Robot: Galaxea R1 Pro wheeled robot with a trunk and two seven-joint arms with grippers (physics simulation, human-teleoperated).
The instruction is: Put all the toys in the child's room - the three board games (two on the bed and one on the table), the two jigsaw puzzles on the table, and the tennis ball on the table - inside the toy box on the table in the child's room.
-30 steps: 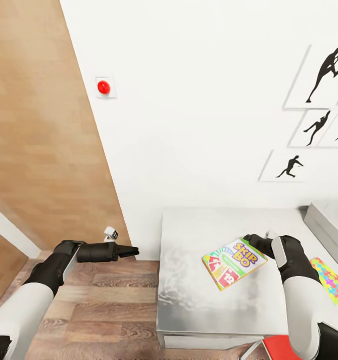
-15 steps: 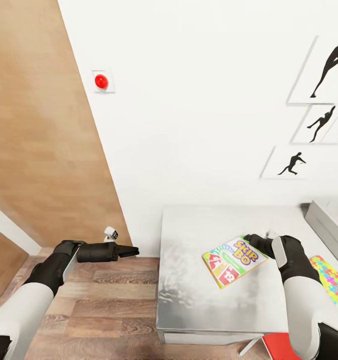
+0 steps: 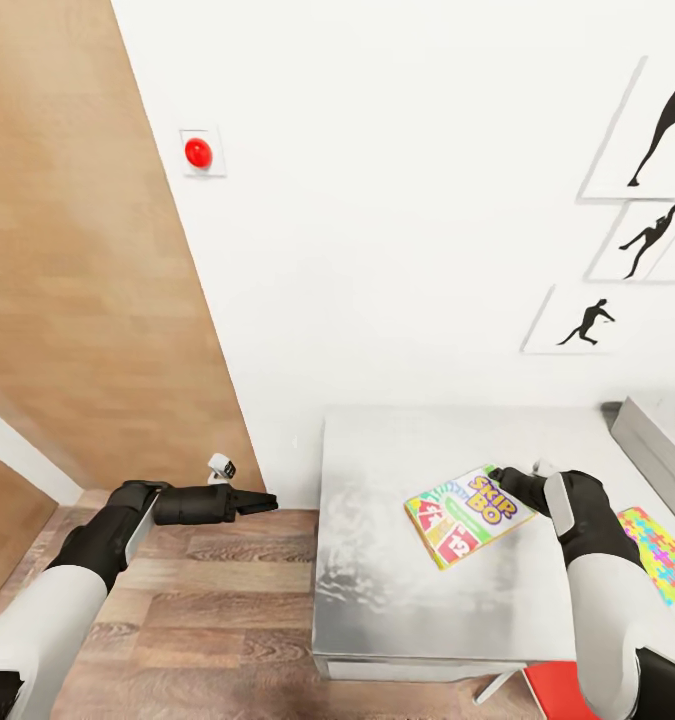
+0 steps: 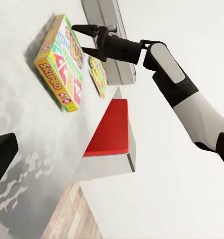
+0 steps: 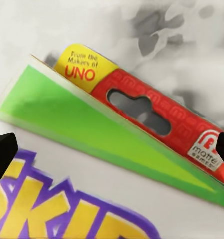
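Tabletop (image 3: 397,600): right pincer (image 3: 499,478) beside Skip-Bo (image 3: 467,515)

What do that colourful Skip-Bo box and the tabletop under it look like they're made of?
The Skip-Bo box looks like glossy printed cardboard: the right wrist view shows a thin folded flap with a punched hanger slot. The table top seems a smooth, polished white surface, perhaps laminate; its blurry grey reflections suggest a sheen, though the render leaves it open.
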